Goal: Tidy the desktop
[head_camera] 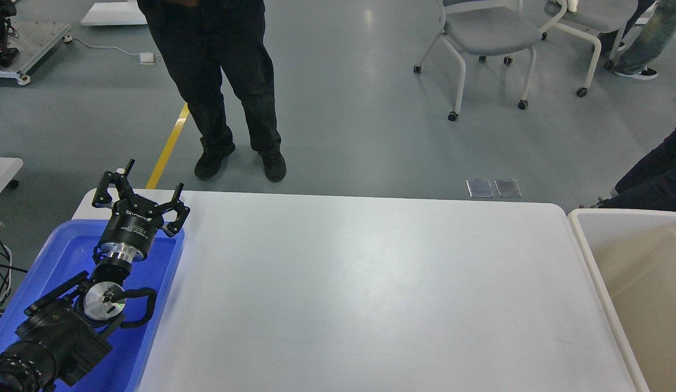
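Note:
The desktop [370, 288] is a large white tabletop with rounded corners, and its surface shows nothing lying on it. My left gripper [142, 188] is open and empty. It is held above the far end of the blue tray [54, 256] at the table's left edge, fingers spread and pointing away from me. My right arm and gripper are out of view.
A beige-white tub [632, 272] stands off the table's right edge; what shows of its inside is bare. A person in black [218, 81] stands just beyond the far edge. Another person's leg [651, 185] is at the far right. Chairs [479, 38] stand further back.

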